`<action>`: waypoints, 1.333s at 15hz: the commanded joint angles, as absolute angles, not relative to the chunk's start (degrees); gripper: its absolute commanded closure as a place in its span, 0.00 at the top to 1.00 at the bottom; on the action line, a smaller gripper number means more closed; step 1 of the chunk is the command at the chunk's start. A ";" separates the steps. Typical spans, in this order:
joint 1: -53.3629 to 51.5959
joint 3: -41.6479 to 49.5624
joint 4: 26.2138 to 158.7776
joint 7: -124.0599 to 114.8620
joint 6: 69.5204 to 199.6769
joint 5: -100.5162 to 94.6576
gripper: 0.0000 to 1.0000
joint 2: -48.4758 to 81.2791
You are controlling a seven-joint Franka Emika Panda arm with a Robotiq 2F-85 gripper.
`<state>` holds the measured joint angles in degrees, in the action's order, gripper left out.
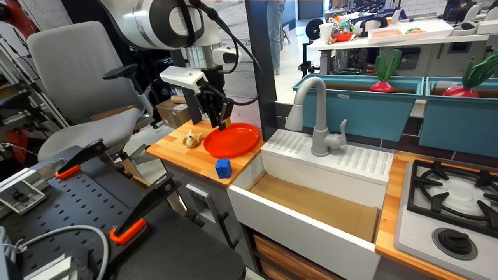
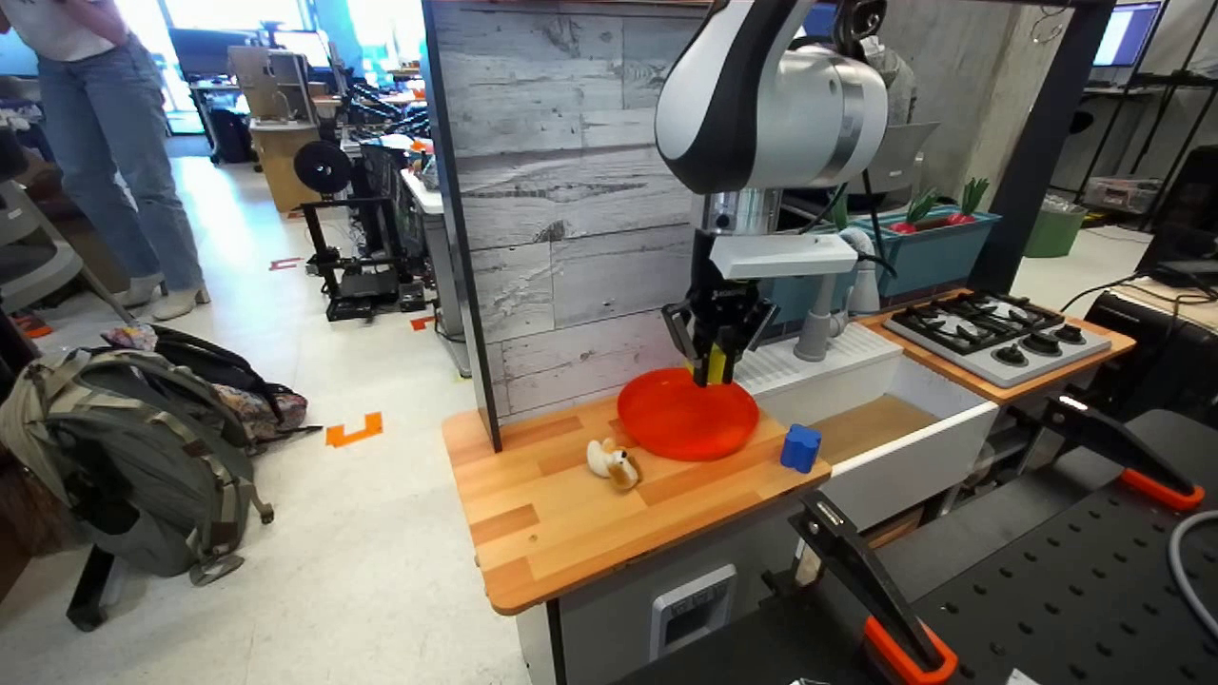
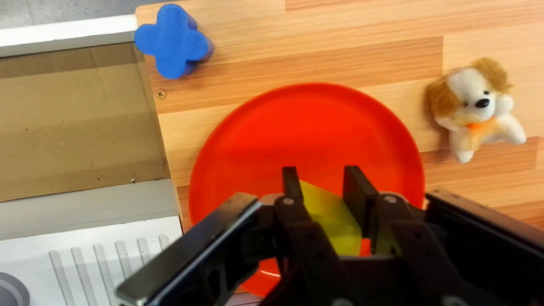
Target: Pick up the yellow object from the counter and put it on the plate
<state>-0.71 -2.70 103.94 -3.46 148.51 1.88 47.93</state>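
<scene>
The yellow block (image 3: 333,221) is hanging over the red plate (image 3: 306,127), our jaws gripping it; by releasing too high, we are risking a bounce out onto the near side of the worktop (image 2: 561,552).

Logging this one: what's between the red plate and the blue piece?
Only bare counter separates the plate from the blue piece, as the wrist view shows.

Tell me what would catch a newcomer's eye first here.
Most likely the orange-red plate on the wooden counter, beside the white sink. Next, over it, the black gripper holding the yellow object. A blue flower-shaped block and a plush dog might follow, both on the counter near the plate.
</scene>
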 commanded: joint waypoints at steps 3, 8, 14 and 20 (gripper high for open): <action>-1.53 -0.98 95.31 -5.37 143.89 2.35 0.08 54.10; -2.12 -0.34 91.18 -6.60 142.39 2.12 0.08 58.33; -2.62 -0.39 88.05 -7.66 141.62 2.30 0.08 61.23; -1.64 -1.44 86.47 -7.88 138.39 3.36 0.78 61.34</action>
